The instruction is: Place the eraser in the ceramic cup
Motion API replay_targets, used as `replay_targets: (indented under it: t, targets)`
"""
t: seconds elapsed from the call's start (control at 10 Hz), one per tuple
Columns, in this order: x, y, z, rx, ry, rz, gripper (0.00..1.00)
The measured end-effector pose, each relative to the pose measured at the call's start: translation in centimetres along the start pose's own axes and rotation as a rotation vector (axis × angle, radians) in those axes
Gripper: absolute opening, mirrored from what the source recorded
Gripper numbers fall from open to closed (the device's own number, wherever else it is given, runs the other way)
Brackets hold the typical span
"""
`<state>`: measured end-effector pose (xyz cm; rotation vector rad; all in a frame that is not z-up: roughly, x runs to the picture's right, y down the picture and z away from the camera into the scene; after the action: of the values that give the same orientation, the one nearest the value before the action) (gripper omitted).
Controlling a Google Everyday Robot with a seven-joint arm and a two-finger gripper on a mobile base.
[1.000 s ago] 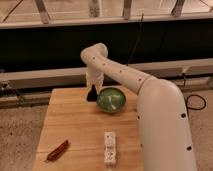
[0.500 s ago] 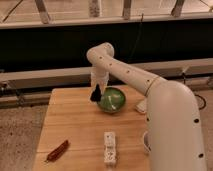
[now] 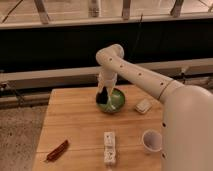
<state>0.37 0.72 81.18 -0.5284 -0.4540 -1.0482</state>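
— Where's the tool (image 3: pixel 102 96) right now?

— Up in the air above the left side of the green bowl (image 3: pixel 114 101), pinched tight on something small and dark. It looks like the eraser (image 3: pixel 101 98), though that's hard to make out.

— And the ceramic cup (image 3: pixel 152 141)?

— Standing upright near the right front of the wooden counter (image 3: pixel 75 125), well apart from the tool. A long white ridged block (image 3: pixel 109 148) lies left of it, a small white pad (image 3: pixel 143 106) sits right of the bowl, and a reddish-brown object (image 3: pixel 57 150) lies at the front left.
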Motion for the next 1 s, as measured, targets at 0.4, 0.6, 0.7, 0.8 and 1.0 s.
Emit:
replay_targets:
  t: [0.4,0.6,0.7,0.8,1.0]
  targets:
    - [0.3,4.2,-1.2,0.001,-0.011,0.044,0.02]
    - [0.2,5.6,-1.8,0.010,-0.018,0.063,0.02]
    - [-0.1,5.7,-1.9,0.014,-0.023,0.069,0.02]
    - [-0.2,6.2,-2.0,0.013,-0.026,0.078,0.02]
    - [0.0,8.3,-2.5,0.014,-0.030,0.099,0.02]
